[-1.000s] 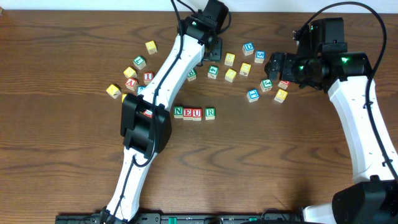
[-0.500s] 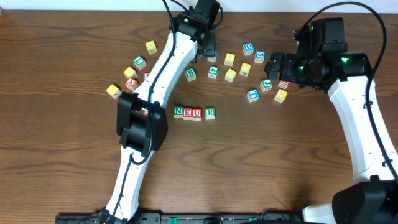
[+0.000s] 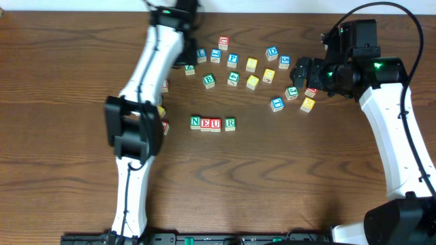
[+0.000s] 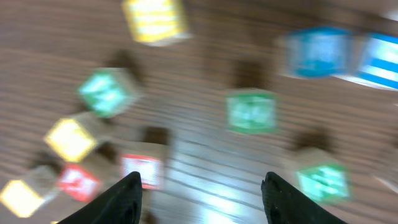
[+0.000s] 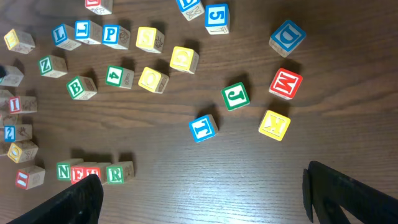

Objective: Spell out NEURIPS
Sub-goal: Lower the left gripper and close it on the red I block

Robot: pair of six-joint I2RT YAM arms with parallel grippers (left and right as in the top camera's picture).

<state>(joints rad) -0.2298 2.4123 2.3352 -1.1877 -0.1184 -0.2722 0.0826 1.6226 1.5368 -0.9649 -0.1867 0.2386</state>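
Dark wood-grain tabletop point(image 3: 306, 190) stretches under both arms. Near its middle, four cubes stand in a row reading left to right from the overhead view: green N point(image 3: 195, 122), red E point(image 3: 206, 123), U point(image 3: 215, 123) and green R point(image 3: 230, 123). The first three touch. The R sits just beside them with a slight gap.

Farther back, the blue P point(image 3: 232, 60) waits in a loose line of scattered cubes, next to a blue T point(image 5: 82, 29) and a blue L point(image 5: 60, 34). A red I point(image 5: 13, 104) lies off to the left of the row, close by the left arm. Nearer the row stand a green B point(image 5: 81, 87) and a green Z point(image 5: 50, 65).

Over to the right is another cluster: green J point(image 5: 236, 96), red M point(image 5: 286, 83), yellow K point(image 5: 274, 124) and blue D point(image 5: 287, 37).

At the far edge of the table, the left gripper point(image 4: 200, 186) hangs above the back cubes. Its view is badly blurred, but the two fingers stand apart with nothing between them. Above the right-hand cluster, the right gripper point(image 5: 202, 186) has its fingers spread wide, holding nothing.
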